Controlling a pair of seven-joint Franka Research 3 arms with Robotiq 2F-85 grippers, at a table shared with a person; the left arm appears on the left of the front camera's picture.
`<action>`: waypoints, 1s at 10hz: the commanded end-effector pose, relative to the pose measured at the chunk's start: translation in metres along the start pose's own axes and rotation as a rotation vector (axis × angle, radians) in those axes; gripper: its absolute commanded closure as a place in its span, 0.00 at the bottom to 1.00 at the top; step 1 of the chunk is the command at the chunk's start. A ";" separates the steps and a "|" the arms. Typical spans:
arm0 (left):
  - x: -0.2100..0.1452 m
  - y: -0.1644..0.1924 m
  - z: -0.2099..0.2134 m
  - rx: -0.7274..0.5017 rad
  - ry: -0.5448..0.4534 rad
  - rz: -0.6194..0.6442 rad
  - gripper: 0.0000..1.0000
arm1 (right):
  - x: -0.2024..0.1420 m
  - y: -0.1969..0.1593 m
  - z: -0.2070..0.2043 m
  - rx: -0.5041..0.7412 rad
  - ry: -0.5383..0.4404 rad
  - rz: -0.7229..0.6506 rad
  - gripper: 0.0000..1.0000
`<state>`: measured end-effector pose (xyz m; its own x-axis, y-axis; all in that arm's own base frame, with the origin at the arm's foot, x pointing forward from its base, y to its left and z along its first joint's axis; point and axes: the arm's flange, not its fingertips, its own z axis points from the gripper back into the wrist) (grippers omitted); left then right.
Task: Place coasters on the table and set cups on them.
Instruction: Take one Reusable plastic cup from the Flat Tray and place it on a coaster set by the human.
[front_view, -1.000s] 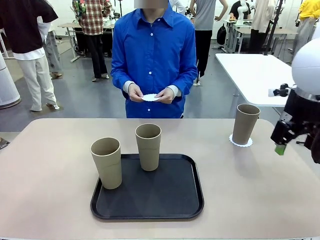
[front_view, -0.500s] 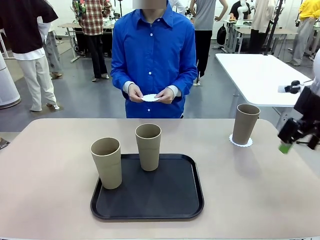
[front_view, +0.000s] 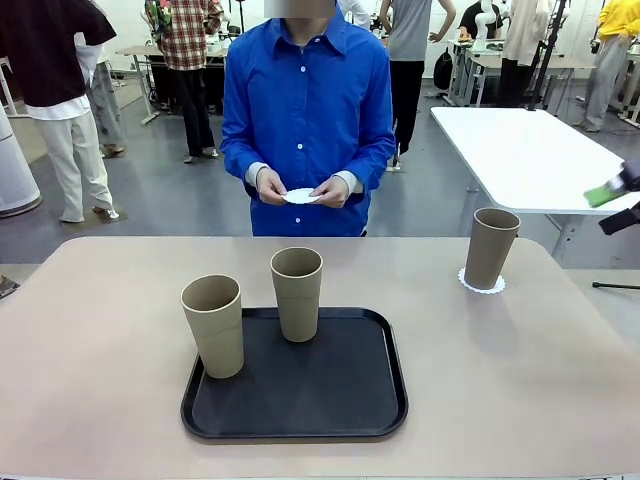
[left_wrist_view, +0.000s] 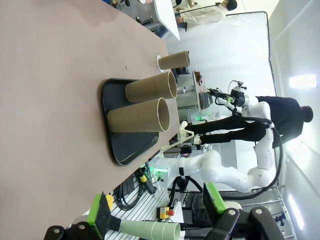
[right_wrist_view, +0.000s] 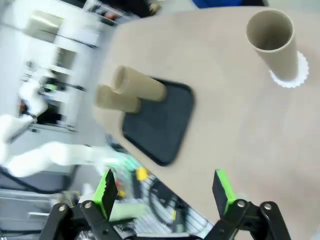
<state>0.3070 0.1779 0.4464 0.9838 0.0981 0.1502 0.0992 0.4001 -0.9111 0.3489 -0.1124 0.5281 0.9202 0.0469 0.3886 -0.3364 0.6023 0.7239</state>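
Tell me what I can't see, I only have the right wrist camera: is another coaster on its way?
Observer: In the front view, the person in the blue shirt at the far side of the large beige tabletop holds a small round white lacy paper doily, not yet set down.
Operator: And the left arm?
Observer: Its wrist view shows the left gripper with fingers open and nothing between them.
Operator: Where does my gripper sit, seen from the front?
Observer: The right gripper is raised at the picture's right edge, higher than the rim of the tall tan tumbler and clear of it.
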 end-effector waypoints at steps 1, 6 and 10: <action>-0.001 -0.001 0.002 -0.006 -0.002 -0.005 0.00 | -0.008 -0.044 0.024 0.279 -0.064 -0.145 0.00; -0.001 -0.001 0.002 -0.006 -0.002 -0.005 0.00 | -0.040 -0.143 0.065 0.361 -0.034 -0.333 0.00; -0.001 -0.001 0.002 -0.006 -0.002 -0.005 0.00 | -0.031 -0.169 0.065 0.359 0.053 -0.334 0.00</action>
<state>0.3070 0.1779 0.4464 0.9838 0.0981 0.1501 0.0991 0.4002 -0.9110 0.3647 -0.2626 0.4229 0.9948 -0.0927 0.0433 -0.0170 0.2675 0.9634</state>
